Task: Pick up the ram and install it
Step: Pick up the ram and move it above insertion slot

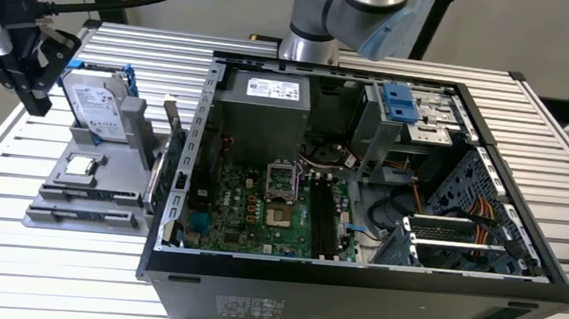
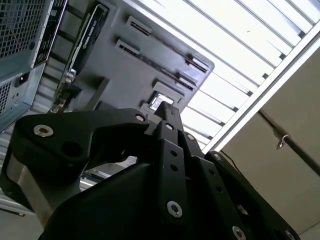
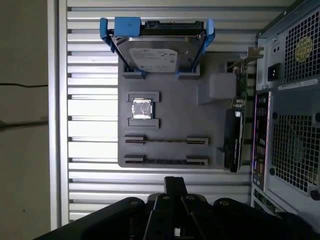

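— One ram [image 3: 166,161] stick, then? Where does it sit?
— On the grey holder [image 3: 175,100] at the left of the exterior view, beside the open computer case [image 1: 357,276] on the slatted bench [image 1: 52,278]. It stands on edge between two small end blocks, in the row farther from the square processor chip [image 3: 141,109].
— How does it look?
— Edge-on in the first wrist view: a long, thin, dark strip, straight. I cannot tell its colour or chips from that angle.
— And the gripper [image 3: 175,184]?
— It hangs at the upper left of the exterior view, well apart from the ram. Its jaws appear pressed together.
— What else is on the holder?
— A silver hard drive [image 3: 157,52] in blue rails, and a green card [image 3: 235,135] on edge, just beside the case.
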You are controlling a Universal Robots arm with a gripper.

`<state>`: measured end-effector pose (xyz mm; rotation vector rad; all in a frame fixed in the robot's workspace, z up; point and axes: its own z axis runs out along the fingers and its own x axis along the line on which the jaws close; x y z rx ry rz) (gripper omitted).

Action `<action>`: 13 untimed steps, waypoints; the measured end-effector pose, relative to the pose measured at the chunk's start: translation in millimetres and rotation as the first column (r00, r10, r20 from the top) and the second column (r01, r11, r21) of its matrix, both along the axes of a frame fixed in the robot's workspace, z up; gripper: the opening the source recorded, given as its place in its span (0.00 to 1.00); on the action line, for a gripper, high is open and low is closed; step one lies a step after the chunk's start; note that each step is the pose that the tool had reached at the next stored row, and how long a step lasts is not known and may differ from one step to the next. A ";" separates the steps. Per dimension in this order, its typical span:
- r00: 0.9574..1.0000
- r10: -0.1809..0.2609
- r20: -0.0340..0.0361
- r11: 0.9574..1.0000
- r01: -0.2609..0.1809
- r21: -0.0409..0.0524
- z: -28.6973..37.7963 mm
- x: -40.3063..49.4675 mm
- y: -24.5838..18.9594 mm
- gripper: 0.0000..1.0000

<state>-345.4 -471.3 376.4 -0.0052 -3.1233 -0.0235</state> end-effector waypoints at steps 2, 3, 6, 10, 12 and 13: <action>1.000 0.000 0.000 1.000 0.000 0.000 -0.2 0.0 -2.0 0.00; 1.000 0.000 0.000 1.000 0.000 0.000 -0.2 0.0 -3.1 0.00; 1.000 0.000 0.000 1.000 0.000 0.000 -0.4 0.0 -6.3 0.00; 1.000 0.000 0.000 1.000 0.000 0.000 -0.8 0.0 -9.4 0.00; 1.000 0.000 0.000 1.000 0.000 0.000 -0.9 0.0 -9.6 0.00; 1.000 0.000 0.000 1.000 0.000 0.000 -1.4 0.0 -9.7 0.00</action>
